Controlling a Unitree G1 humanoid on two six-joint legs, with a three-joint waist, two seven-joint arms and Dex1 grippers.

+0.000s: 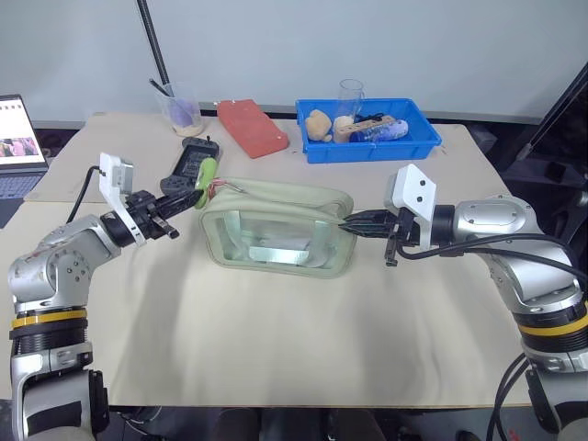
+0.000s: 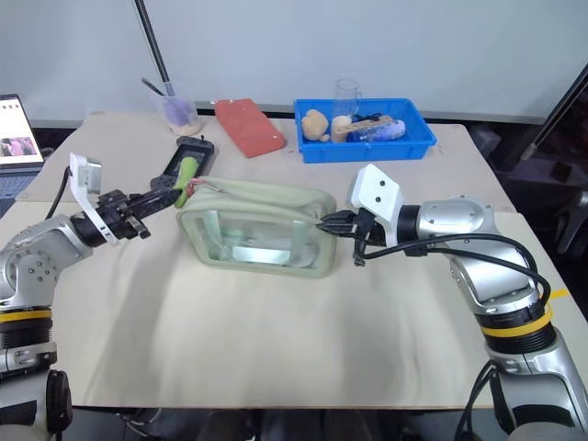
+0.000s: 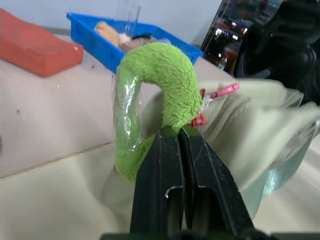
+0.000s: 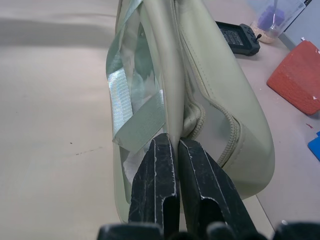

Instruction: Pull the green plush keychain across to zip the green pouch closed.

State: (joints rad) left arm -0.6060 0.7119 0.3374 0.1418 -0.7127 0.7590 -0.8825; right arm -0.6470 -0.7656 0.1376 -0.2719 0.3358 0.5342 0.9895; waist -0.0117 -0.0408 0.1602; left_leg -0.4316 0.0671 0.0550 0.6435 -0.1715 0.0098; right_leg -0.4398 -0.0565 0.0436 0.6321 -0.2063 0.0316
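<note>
I see the green pouch [image 1: 278,234] standing on the beige cloth [image 1: 276,340], long axis running left to right between my grippers. My right gripper [image 1: 347,223] is clamped on its right end; my left gripper [image 1: 190,201] pinches the green plush keychain [image 3: 157,95] at its left end, ring upright.

No text, label, brand or number can be read anywhere here. The laptop [image 1: 16,138] screen at the table's left edge shows a page with small pictures, but its lettering is too small to make out. The black device [image 4: 239,39] by the pouch [image 1: 280,230] has a face with markings that stay illegible. The blue tray [image 1: 367,147] carries no legible print.
</note>
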